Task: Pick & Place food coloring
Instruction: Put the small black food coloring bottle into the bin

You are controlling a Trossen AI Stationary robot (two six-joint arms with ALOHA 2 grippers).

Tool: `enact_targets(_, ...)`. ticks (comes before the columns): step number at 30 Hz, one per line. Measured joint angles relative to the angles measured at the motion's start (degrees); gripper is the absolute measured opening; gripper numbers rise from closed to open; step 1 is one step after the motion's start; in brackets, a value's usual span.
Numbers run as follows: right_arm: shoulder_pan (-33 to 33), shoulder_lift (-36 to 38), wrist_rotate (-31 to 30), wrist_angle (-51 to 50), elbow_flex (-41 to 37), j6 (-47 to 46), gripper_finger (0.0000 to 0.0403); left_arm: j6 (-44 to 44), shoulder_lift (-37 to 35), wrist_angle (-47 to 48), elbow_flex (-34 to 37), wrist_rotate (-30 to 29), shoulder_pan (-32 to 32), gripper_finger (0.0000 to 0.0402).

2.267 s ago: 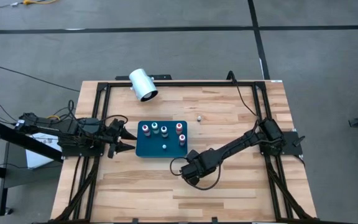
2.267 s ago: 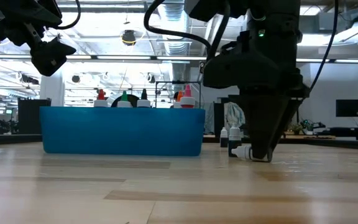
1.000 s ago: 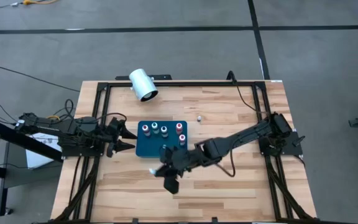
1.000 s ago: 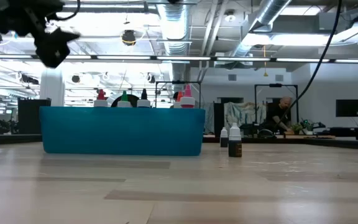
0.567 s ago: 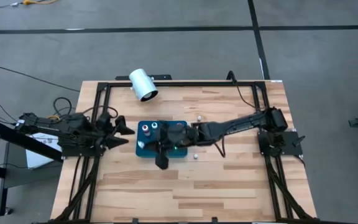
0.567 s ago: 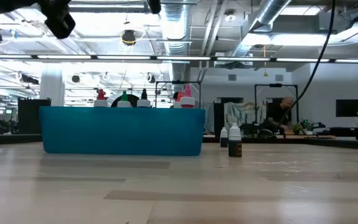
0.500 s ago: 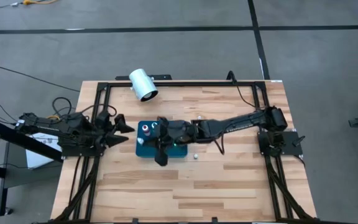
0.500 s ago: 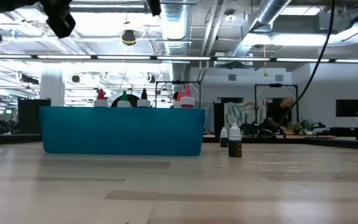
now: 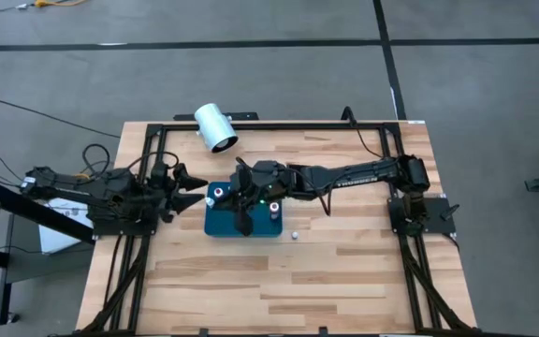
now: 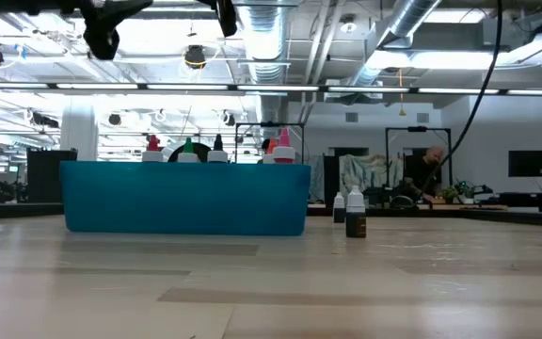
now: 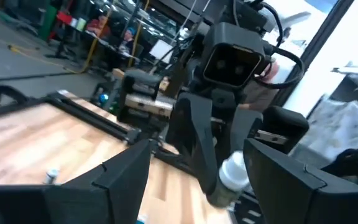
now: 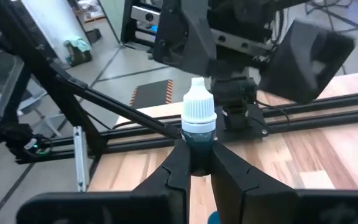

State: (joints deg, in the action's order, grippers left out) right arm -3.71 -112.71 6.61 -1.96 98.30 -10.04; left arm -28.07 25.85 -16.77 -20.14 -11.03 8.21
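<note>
Right gripper over the teal tray, jaws pinching a white-capped food coloring bottle; left gripper beside the tray, jaws spread, holding nothing.

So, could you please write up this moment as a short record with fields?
right gripper: shut on a bottle with a white cap, held above the tray
left gripper: open, empty, raised by the tray's left edge, facing the right gripper
tray: teal, mid-table, bottles standing in it
loose bottles: one small bottle on the table right of the tray; low view shows two small bottles standing there
white cylinder: lying at the table's far edge
</note>
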Motion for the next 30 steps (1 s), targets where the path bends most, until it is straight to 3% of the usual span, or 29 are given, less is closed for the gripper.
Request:
enact_targets(13,1.23,0.01,2.52,0.80,-0.02,0.08,0.0034,6.11,11.26,33.81,-21.95,-5.68,0.00,0.0249)
enact_targets(20,1.23,0.00,2.54,0.77,-0.02,1.07,0.0035,8.12,15.63,40.48,-28.25,-6.39,0.00,0.0249)
enact_targets(26,1.23,0.00,2.58,-0.23,-0.02,1.14,0.0031,8.53,13.90,48.76,-32.21,-9.72,0.00,0.0249)
enact_targets(30,1.23,0.00,2.58,-0.93,-0.02,1.48,0.0033,7.02,11.80,52.84,-34.60,-8.51,0.00,0.0249)
